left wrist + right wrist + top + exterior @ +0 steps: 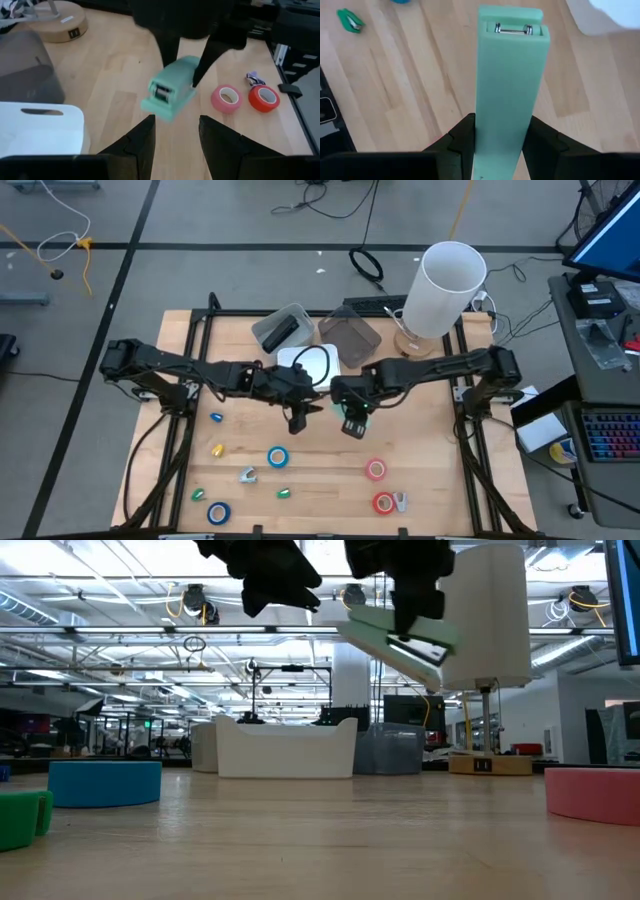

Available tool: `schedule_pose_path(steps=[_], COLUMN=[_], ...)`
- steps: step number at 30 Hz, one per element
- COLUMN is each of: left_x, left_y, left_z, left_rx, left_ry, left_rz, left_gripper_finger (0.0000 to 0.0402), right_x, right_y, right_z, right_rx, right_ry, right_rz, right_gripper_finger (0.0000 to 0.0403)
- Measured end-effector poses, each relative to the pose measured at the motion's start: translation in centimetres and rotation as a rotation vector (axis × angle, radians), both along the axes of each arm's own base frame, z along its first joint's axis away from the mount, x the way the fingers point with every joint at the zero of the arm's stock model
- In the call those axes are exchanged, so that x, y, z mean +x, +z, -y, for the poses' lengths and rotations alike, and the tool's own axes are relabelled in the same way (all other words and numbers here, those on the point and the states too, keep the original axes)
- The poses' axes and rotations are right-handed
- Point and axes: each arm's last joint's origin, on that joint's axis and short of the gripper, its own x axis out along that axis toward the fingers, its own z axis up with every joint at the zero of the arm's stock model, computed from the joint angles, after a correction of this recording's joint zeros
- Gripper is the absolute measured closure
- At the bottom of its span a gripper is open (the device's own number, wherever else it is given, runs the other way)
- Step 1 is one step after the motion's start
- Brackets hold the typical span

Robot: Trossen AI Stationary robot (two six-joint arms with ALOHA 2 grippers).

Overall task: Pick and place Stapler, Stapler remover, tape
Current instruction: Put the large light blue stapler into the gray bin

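Note:
My right gripper [350, 420] is shut on a mint-green stapler [353, 427] above the table's middle; in the low view the stapler [400, 635] hangs well above the wood. My left gripper [298, 423] hovers just to its left, open and empty [176, 135]. Two blue tape rolls [277, 457] [218, 512] and two red/pink rolls [375, 470] [383, 502] lie flat on the near half of the table. A small silvery piece [247, 475], perhaps the stapler remover, lies near the blue roll; a similar piece [400, 501] lies beside the red roll. My right gripper pinches the stapler's long body between its two fingers [462, 140], one on each side, near one end [500, 150]. The fingers come from above, pointing down, and lie across the stapler. The stapler is lifted clear and tilted, its free end [360, 630] pointing away from the fingers.
A white tray [310, 362], a grey bin [282, 328] and a dark clear bin [350, 335] stand at the far side. A tall white cylinder [445, 290] rises on a wooden base at far right. Small yellow, blue and green lumps [217, 449] dot the near left.

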Motion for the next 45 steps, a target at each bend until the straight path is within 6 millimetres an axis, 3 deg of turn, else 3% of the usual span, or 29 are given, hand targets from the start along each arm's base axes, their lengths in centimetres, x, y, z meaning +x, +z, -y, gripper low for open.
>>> schedule_pose_path(steps=[5, 13, 27, 45], left_x=[0.1, 0.3, 1.9, 2.2], left_y=[0.2, -0.1, -1.5, -1.2], left_z=[0.2, 0.2, 0.3, -1.6], left_rx=[0.017, 0.014, -0.002, 0.053], left_ry=[0.011, 0.022, 0.029, 0.085], left_rz=[0.022, 0.021, 0.038, 0.076], left_gripper_finger=[0.0252, 0.0249, 0.0166, 0.0162], right_x=[1.3, 1.8, 1.7, 1.6], right_y=[0.3, 0.3, 0.2, 0.3], right_z=[-0.1, 0.5, 0.6, 0.4], right_rx=[-0.039, -0.050, -0.055, -0.020], right_ry=[0.049, 0.071, 0.081, 0.101], right_rz=[0.041, 0.067, 0.052, 0.053], right_gripper_finger=[0.0285, 0.0285, 0.0285, 0.0285])
